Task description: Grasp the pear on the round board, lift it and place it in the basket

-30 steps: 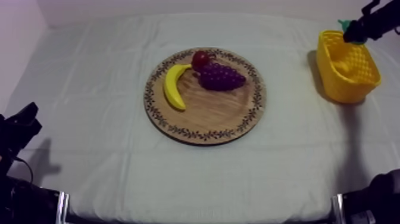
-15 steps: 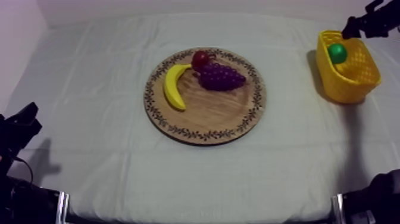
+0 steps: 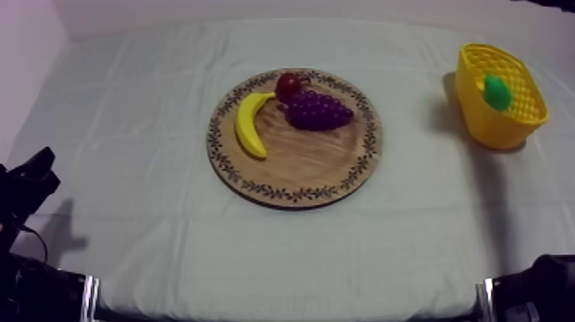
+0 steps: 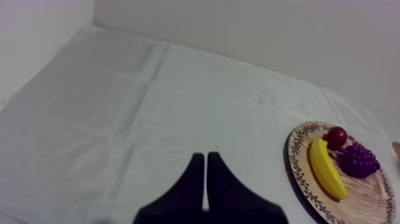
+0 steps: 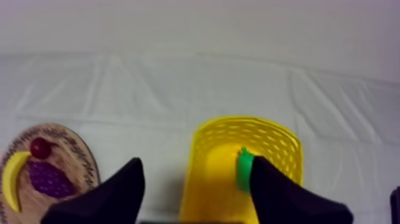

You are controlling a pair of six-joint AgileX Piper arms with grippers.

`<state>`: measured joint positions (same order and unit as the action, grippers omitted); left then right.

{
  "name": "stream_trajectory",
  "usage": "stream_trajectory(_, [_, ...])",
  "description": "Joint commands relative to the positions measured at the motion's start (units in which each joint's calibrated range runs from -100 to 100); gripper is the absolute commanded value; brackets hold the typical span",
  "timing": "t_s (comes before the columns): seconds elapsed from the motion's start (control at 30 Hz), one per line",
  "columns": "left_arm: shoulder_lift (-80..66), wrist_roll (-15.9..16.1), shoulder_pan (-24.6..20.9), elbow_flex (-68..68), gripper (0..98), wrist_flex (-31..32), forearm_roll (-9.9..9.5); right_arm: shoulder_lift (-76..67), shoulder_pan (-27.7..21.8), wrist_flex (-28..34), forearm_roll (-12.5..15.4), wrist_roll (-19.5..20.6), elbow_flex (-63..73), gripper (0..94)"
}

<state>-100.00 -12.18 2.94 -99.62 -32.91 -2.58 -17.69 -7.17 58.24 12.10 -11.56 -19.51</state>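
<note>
My left gripper [image 4: 205,156] matte black, two flat fingers tapering to blunt tips, broad dark base behind, my right gripper [image 5: 197,159] same black, thick wedge-shaped fingers, left arm [image 3: 26,184] black, angular, right arm [image 3: 543,283] black, rounded bulk

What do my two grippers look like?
The left gripper has two plain black fingers, broad at the base and tapering to narrow tips. The right gripper has the same plain black tapering fingers. No markings are visible on either.
</note>
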Motion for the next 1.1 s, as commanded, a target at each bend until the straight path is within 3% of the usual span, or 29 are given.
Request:
stream_trajectory(0.0, [0.0, 0.0, 0.0, 0.0, 0.1, 0.0, 0.01, -6.9, 1.1, -1.4, -1.0, 2.8, -1.7, 38.2])
stream_trajectory(0.17, [0.0, 0.0, 0.0, 0.0, 0.1, 0.0, 0.01, -17.8, 3.9, -5.1, -4.1, 6.9, -8.4, 19.7])
stream_trajectory(0.3, [0.0, 0.0, 0.0, 0.0, 0.1, 0.0, 0.01, -26.5, 5.8, -7.8, -7.0, 10.0, -14.8, 12.7])
stream_trajectory(0.73, [0.0, 0.0, 0.0, 0.0, 0.1, 0.0, 0.01, -49.3, 6.6, -16.1, -12.4, 14.0, -39.1, 4.6])
stream_trajectory(1.07, [0.0, 0.0, 0.0, 0.0, 0.1, 0.0, 0.01, -57.5, 6.6, -22.8, -14.7, 15.9, -54.6, 0.8])
